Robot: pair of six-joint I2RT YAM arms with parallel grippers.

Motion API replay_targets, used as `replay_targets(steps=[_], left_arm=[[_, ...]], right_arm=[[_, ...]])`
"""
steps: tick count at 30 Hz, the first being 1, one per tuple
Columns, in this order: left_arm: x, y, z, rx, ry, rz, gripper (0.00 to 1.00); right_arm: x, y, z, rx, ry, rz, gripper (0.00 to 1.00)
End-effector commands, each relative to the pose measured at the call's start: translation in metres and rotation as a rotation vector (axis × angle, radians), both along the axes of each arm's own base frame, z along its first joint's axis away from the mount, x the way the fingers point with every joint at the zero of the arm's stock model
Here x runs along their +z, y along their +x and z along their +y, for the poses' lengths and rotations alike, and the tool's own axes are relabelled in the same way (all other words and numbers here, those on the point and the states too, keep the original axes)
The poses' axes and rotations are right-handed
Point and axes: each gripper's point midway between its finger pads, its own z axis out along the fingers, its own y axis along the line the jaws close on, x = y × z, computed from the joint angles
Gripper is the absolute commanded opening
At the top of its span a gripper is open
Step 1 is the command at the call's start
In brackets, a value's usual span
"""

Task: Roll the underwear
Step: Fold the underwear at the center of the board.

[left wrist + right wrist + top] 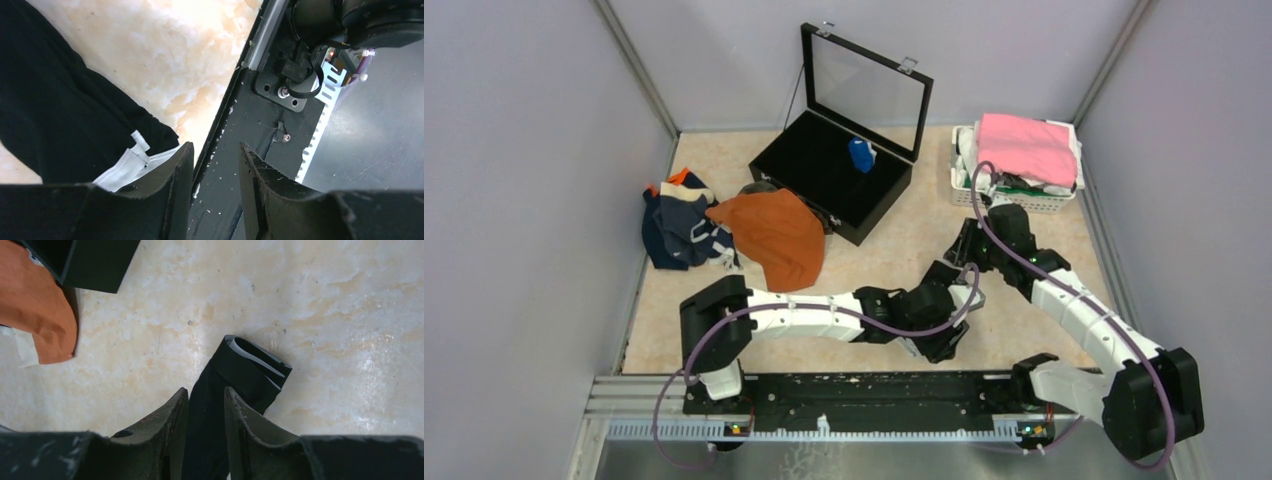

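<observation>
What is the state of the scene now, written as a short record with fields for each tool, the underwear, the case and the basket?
left tool: jaws apart, nothing between them; next to the black underwear
right tool: black underwear between its fingers; grip not certain
black case: open, small blue bundle inside
loose pile: orange underwear and navy underwear, left of the case
basket: pink cloth on top

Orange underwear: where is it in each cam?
Top external: orange underwear, left of centre, at the front corner of the black case.
Left wrist: not in view.
Right wrist: upper-left edge.
Shared landmark: the black case, beside it in both views that show it.
</observation>
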Motion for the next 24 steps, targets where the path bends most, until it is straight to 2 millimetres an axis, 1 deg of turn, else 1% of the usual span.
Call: replay_targets(steps=[1,4,6,8,11,13,15,19,22,24], left_arm=[[0.016,-0.008,-0.021,-0.048,-0.089,0.003,0.43],[0.014,-0.011,-0.029,-0.077,-0.118,0.002,0.40],[0.009,-0.015,-0.039,-0.102,-0.129,0.017,0.35],[0.000,-0.019,-0.047,-0.118,-0.111,0.034,0.29],[-0.026,-0.021,-0.049,-0.113,-0.059,0.053,0.22],[-0.044,-0.018,-0.044,-0.078,-0.006,0.060,0.14],[-0.057,-0.016,-0.037,-0.054,0.032,0.066,0.09],[-0.076,-0.014,-0.020,-0.008,0.085,0.068,0.01],[-0.086,-0.013,-0.007,0.027,0.134,0.074,0.00],[-0.096,-0.010,0.008,0.075,0.182,0.073,0.00]], right_arm=[[0.028,0.017,0.006,0.020,0.024,-0.076,0.30],[0.025,0.019,0.019,0.083,0.055,-0.052,0.22],[0.023,0.023,0.030,0.133,0.085,-0.040,0.16],[0.019,0.026,0.041,0.180,0.114,-0.015,0.11],[0.012,0.032,0.054,0.237,0.136,0.021,0.06],[0.001,0.035,0.061,0.271,0.128,0.061,0.02],[-0.008,0.037,0.067,0.298,0.107,0.087,0.00],[-0.026,0.042,0.082,0.346,0.046,0.125,0.00],[-0.039,0.048,0.086,0.347,-0.013,0.151,0.00],[-0.047,0.052,0.083,0.323,-0.050,0.160,0.00]])
